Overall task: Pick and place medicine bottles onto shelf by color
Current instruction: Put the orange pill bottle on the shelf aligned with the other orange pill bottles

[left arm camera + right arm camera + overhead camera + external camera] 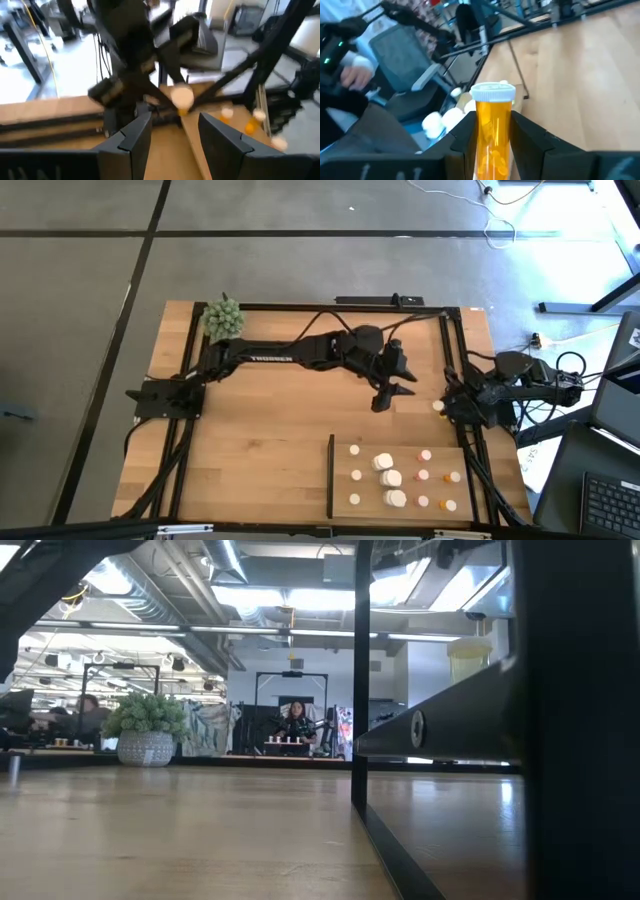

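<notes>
One orange bottle [492, 135], white-capped, apparently translucent, between right hand [492, 150] fingers.

The wooden table [260, 440] carries a green plant ball [222, 317] at one corner and the shelf [440, 455], which holds white and orange bottles [390, 477].

A translucent orange medicine bottle [494, 137] with a ribbed white cap is seen between the dark grey fingers [532, 135] of the right claw [495, 145].
</notes>
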`<state>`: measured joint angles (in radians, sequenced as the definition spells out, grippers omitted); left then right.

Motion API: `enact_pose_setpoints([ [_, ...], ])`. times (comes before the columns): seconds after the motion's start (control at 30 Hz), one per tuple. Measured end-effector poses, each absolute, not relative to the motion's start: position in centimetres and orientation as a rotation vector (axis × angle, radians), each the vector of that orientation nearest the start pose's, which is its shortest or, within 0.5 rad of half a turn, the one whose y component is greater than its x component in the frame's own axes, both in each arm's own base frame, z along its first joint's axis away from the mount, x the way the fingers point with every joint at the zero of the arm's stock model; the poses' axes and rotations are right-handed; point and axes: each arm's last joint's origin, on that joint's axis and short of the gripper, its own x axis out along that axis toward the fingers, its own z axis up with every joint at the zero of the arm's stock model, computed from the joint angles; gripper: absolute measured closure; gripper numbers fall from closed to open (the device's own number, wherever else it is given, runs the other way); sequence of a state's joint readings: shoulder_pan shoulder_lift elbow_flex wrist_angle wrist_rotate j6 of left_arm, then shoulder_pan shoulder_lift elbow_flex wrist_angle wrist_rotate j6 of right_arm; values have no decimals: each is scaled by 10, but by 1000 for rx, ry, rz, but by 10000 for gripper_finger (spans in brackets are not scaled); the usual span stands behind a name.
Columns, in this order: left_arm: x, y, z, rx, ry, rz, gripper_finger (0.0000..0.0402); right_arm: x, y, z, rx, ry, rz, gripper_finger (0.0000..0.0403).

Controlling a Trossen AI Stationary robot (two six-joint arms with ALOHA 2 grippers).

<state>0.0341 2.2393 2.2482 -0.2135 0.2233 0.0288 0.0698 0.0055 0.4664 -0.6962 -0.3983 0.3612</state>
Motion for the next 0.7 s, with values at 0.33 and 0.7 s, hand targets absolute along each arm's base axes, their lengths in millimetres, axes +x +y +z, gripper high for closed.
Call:
enact_pose_setpoints([
  [0.33,522,16,345,-24,258,-184,246,42,13,257,368,188,397,299],
  [0.7,527,21,336,-124,280,-167,246,44,9,271,174,-10,268,299],
])
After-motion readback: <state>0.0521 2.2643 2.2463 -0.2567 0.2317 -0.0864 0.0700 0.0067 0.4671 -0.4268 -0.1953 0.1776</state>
